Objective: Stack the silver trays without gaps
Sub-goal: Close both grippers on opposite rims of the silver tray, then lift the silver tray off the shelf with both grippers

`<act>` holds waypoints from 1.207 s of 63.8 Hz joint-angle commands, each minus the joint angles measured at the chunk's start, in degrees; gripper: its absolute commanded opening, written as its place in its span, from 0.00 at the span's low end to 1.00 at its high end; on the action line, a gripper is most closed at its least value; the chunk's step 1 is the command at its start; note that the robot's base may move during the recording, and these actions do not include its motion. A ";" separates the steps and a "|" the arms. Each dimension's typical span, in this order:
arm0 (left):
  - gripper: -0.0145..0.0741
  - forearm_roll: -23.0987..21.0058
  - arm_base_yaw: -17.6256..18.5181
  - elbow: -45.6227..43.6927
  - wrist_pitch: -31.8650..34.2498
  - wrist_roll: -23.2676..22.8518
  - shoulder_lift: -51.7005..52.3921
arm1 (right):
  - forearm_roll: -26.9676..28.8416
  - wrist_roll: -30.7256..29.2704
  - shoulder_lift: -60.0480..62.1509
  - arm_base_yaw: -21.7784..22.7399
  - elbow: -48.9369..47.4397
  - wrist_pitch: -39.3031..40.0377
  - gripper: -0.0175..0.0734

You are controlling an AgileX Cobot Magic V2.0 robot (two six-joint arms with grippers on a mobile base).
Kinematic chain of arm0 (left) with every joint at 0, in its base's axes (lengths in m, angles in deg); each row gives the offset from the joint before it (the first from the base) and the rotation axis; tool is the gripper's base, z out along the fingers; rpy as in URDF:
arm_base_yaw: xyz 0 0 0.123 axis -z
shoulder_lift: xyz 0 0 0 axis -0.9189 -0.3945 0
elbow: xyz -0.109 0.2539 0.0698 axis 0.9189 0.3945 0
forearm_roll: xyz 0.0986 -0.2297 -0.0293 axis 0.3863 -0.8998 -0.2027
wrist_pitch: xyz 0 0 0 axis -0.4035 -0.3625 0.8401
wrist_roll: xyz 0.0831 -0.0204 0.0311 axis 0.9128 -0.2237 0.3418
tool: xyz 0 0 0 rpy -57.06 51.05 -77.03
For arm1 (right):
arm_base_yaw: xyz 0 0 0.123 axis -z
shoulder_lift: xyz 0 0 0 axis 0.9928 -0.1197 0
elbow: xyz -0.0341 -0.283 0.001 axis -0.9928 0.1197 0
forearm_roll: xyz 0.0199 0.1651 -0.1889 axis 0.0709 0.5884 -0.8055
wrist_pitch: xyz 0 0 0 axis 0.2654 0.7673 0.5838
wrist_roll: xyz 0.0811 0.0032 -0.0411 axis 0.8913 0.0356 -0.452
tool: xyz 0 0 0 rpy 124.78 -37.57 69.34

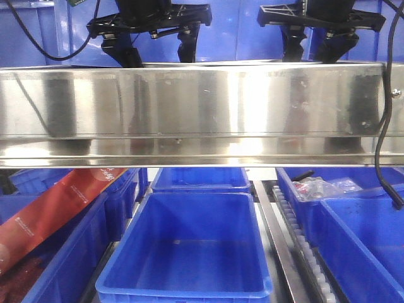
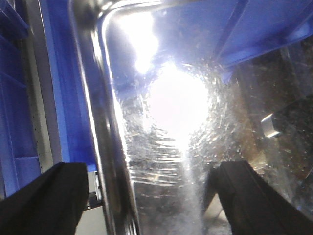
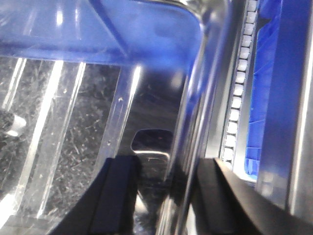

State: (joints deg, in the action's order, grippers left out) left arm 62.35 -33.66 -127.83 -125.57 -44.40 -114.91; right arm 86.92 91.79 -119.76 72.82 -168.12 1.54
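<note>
tray (image 2: pixel 186 147) lies beneath me, behind the rail (image 1: pixel 189 107) | left gripper (image 2: pixel 154 171) spread wide astride its rim | right gripper (image 3: pixel 166 164) astride the opposite rim, pinch unclear | only one tray seen; stacking looks unfinished

1. This looks like a factory or warehouse floor: rows of blue bins (image 1: pixel 189 218) fill the lower half of the front view.
2. A roller track (image 1: pixel 303 243) runs between the bins at lower right.
3. A long steel rail (image 1: pixel 189 107) with screw heads spans the middle.
4. Bagged parts (image 1: pixel 315 187) lie in a bin at right, and a black cable (image 1: pixel 380 126) hangs down the right edge.
</note>
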 commanded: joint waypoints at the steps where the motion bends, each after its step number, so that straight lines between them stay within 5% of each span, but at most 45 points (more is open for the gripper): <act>1: 0.66 -0.05 0.33 -0.50 0.53 -0.05 -0.05 | -0.72 -0.05 -0.22 -0.10 -0.30 -0.39 0.40; 12: 0.57 -0.05 0.33 -0.50 0.56 -0.05 -0.05 | -0.72 -0.05 -0.20 -0.10 -0.30 -0.69 0.30; 23: 0.10 -0.05 0.33 -0.50 0.83 -0.05 -0.05 | -0.72 -0.05 -0.20 -0.10 -0.30 -1.33 0.09; 28: 0.18 -0.05 0.33 -0.50 0.98 -0.05 -0.05 | -0.72 -0.05 -0.20 -0.10 -0.30 -1.35 0.11; 77: 0.16 2.53 0.33 -1.47 -1.80 -0.51 7.92 | -0.72 -0.05 8.21 -0.10 -0.40 -2.15 0.10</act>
State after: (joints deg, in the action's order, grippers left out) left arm 65.29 -34.02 -128.07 -126.90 -45.34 -109.47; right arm 86.31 93.03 -114.05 73.06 -168.35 -0.32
